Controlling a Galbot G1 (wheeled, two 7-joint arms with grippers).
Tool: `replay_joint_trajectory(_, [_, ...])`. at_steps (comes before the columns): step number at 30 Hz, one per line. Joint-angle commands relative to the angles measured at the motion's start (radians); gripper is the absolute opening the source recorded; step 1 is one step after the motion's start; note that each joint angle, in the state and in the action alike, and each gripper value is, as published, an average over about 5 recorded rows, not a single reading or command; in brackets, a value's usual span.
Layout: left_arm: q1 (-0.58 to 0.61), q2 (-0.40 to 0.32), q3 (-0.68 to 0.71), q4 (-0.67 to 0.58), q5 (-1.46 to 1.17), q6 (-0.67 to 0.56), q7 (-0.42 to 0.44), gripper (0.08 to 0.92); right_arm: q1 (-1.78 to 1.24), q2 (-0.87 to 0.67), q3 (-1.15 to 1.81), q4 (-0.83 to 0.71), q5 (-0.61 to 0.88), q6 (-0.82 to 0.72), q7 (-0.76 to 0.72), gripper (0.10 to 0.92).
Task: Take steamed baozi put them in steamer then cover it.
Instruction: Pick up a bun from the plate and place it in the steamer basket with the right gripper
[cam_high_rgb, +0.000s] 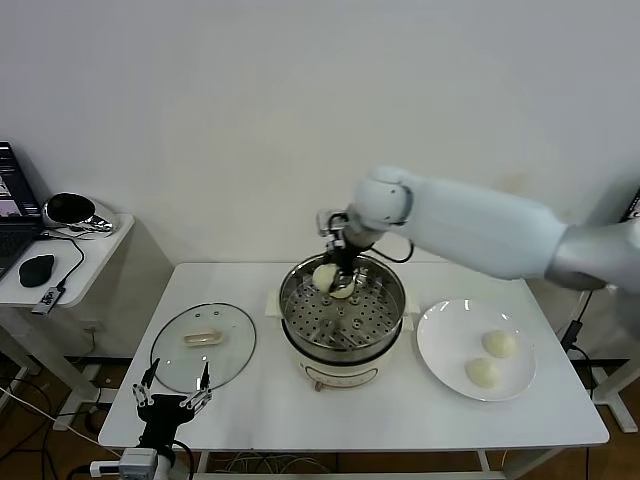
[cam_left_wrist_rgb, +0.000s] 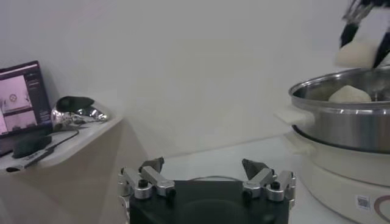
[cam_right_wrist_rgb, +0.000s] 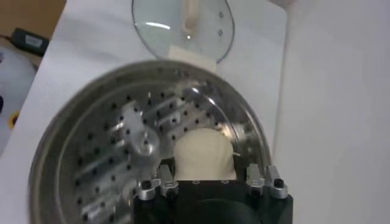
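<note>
White table (cam_high_rgb: 250, 400) fills the lower half of your head view. Nearest you, at lower left, your left gripper (cam_high_rgb: 172, 390) is parked with fingers spread, just short of the cover (cam_high_rgb: 203, 346) lying flat. At centre stands the steamer (cam_high_rgb: 343, 318); right of it, a white plate (cam_high_rgb: 440, 350) carries two steamed baozi (cam_high_rgb: 499, 343). Farther back, your right gripper (cam_high_rgb: 342, 281) hangs over the steamer's far rim, fingers pinching a third bun (cam_right_wrist_rgb: 204, 153); a fourth (cam_left_wrist_rgb: 349, 94) lies inside.

Right claw (cam_high_rgb: 341, 277) gripping baozi (cam_high_rgb: 341, 289) over steamer (cam_high_rgb: 343, 325)
</note>
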Motion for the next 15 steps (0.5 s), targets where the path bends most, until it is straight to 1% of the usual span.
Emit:
replay_joint_trajectory(1, [0.001,-0.001,-0.001,-0.003,0.000,-0.002,0.000,0.823,-0.077,0.118,-0.026,-0.082,0.022,-0.087,0.047,0.594])
replay_joint_trajectory(10, [0.001,0.003,0.000,-0.004,0.000,-0.003,0.000,0.823,-0.113,0.144,-0.014,-0.132,0.001,-0.099,0.056,0.597])
replay_joint_trajectory(12, [0.000,0.003,0.001,-0.003,0.000,-0.003,0.000,0.823,-0.114,0.142,-0.015,-0.131,0.005,-0.104,0.058,0.619])
replay_joint_trajectory(15, [-0.003,0.002,0.003,-0.002,0.000,-0.002,0.000,0.823,-0.110,0.135,-0.007,-0.124,0.017,-0.111,0.061,0.693])
